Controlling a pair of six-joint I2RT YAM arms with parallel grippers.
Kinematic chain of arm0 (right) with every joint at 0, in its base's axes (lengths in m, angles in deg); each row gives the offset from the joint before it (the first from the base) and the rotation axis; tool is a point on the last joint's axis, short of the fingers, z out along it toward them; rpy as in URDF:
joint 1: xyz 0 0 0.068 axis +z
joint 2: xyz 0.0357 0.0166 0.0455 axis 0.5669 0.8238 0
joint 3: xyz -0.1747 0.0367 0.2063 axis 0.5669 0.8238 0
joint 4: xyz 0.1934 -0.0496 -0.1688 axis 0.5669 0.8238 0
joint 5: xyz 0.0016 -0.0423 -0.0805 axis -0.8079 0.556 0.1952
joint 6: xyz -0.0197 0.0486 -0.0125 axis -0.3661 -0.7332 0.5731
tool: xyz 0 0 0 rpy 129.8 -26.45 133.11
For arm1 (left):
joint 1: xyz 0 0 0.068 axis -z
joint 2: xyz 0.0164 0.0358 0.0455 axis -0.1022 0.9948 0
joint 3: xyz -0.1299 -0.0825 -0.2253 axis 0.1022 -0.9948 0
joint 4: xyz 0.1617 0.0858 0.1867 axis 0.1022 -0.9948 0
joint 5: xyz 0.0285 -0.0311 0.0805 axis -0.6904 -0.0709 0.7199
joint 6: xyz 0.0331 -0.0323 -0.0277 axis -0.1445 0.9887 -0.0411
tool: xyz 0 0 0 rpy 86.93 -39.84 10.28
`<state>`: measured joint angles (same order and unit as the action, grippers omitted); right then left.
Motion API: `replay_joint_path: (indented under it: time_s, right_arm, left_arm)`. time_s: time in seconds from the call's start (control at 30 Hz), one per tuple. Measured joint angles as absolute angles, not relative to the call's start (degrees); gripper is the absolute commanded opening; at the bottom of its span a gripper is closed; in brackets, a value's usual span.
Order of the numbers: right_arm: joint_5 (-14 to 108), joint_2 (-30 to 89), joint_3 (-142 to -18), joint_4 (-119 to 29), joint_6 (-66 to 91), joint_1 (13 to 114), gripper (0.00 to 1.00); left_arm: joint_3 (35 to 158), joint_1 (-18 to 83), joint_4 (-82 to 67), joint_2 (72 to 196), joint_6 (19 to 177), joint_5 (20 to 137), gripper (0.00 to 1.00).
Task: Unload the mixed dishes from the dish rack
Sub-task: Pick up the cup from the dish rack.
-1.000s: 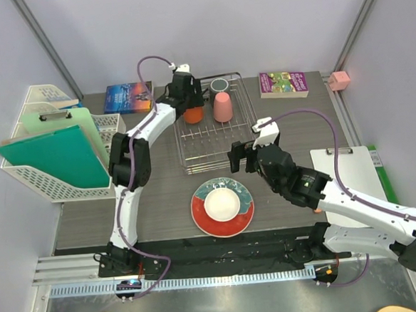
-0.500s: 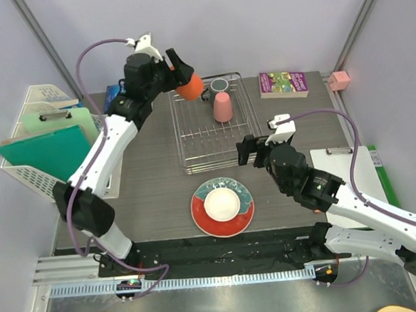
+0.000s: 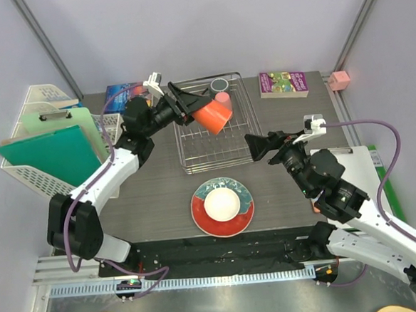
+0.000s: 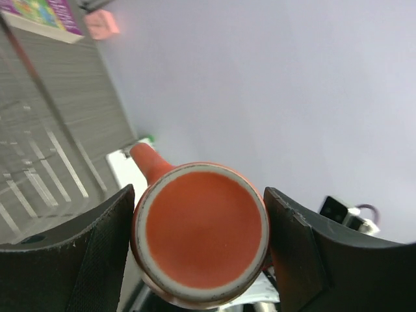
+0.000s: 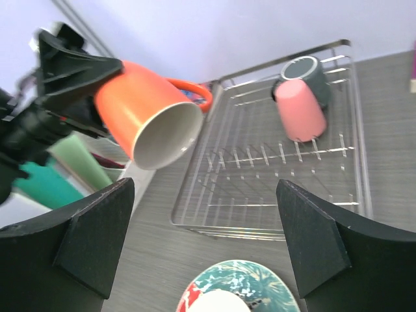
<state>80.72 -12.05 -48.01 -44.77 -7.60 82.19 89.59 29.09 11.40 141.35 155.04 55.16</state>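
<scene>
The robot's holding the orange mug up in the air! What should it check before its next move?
1. Left end effector shut on the orange mug: ok, clamped on its base.
2. Orange mug clear of the rack: ok, lifted off it and tilted.
3. Right end effector open: ok, facing the orange mug's mouth.
4. Bare table to set it on: ok, left of the plate.
5. Rack emptied: not ok, the pink cup and grey mug are inside.
6. Grip tight enough not to slip: cannot tell.
</scene>
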Motion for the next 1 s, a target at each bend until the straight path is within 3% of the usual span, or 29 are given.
replay_joint_path:
  time_s: [0.37,0.87,1.0]
  right_arm:
    - [73.8,-14.9,-43.6,-51.8,-8.0,82.2,0.91]
    - [70.8,-2.4,-45.9,-61.3,-6.2,82.2,0.90]
    - [69.9,-0.5,-46.3,-64.5,-6.3,82.2,0.85]
  left_arm:
    - [81.3,29.4,51.6,147.4,181.2,54.6,0.00]
    - [79.6,32.5,58.6,148.5,184.8,54.4,0.00]
    - [78.2,32.5,58.6,148.3,184.8,54.0,0.00]
